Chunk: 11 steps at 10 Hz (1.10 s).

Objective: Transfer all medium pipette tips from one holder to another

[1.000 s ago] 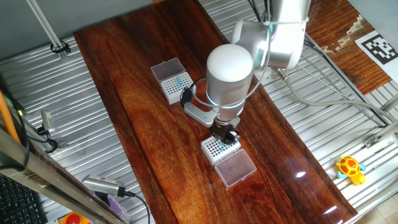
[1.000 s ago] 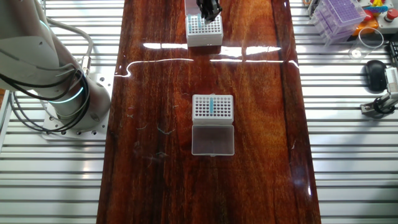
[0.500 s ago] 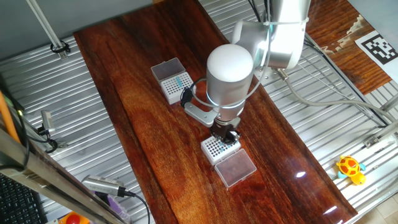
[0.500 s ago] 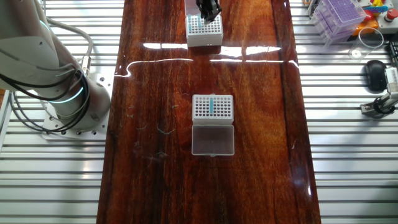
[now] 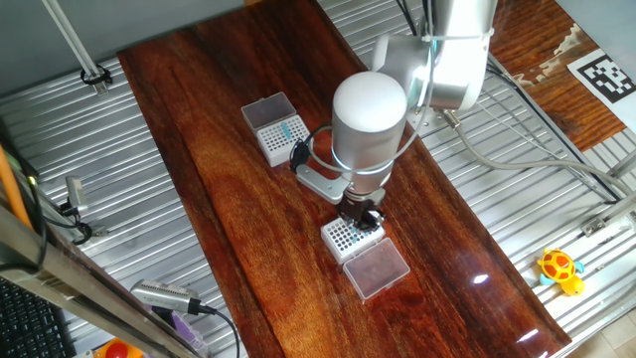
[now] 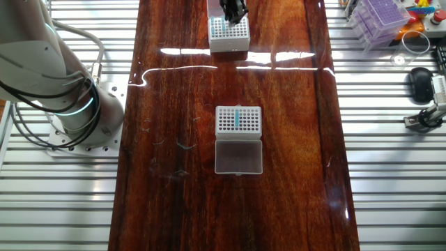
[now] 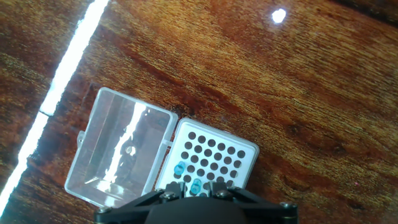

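My gripper (image 5: pixel 360 214) hangs low over a white rack (image 5: pixel 341 239) whose clear lid (image 5: pixel 376 268) lies open beside it. In the hand view my gripper (image 7: pixel 196 190) shows its fingers apart, and one teal medium pipette tip (image 7: pixel 196 184) sits between them in the rack (image 7: pixel 239 152). Another tip (image 7: pixel 180 168) stands one hole away. The second white rack (image 5: pixel 268 139) holds a block of teal tips (image 5: pixel 292 128). The other fixed view shows that second rack (image 6: pixel 238 120) with a teal column (image 6: pixel 237 118), far from the gripper (image 6: pixel 233 12).
The robot base (image 6: pixel 70 111) stands left of the wooden table (image 6: pixel 174 195). Off the table lie a purple tip box (image 6: pixel 380 17), a yellow toy (image 5: pixel 559 268) and a tagged board (image 5: pixel 606 75). Ribbed metal flanks the table on both sides.
The arm's white housing has shifted very slightly to the right. Racks and tips look the same.
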Motion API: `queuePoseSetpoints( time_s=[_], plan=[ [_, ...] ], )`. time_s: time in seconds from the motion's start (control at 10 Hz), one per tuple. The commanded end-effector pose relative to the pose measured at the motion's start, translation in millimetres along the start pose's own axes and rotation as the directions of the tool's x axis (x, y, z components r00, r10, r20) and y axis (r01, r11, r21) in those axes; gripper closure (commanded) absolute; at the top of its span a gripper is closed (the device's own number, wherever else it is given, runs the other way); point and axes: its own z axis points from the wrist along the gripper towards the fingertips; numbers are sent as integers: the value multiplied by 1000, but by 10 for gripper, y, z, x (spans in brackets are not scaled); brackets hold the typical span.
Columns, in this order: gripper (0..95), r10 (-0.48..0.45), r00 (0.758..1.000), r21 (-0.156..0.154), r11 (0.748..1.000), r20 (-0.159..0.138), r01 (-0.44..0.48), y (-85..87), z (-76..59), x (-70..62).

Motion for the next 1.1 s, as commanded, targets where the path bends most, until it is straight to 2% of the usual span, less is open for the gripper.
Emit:
queuePoseSetpoints(
  time_s=[0.1, 0.7, 1.1],
  plan=[
    [950, 0, 1000, 2, 1000, 1, 0, -3, 11, 6],
    [950, -2, 1000, 6, 1000, 0, 2, -2, 6, 2],
    [950, -2, 1000, 6, 1000, -4, 2, 8, -65, 4]
  ],
)
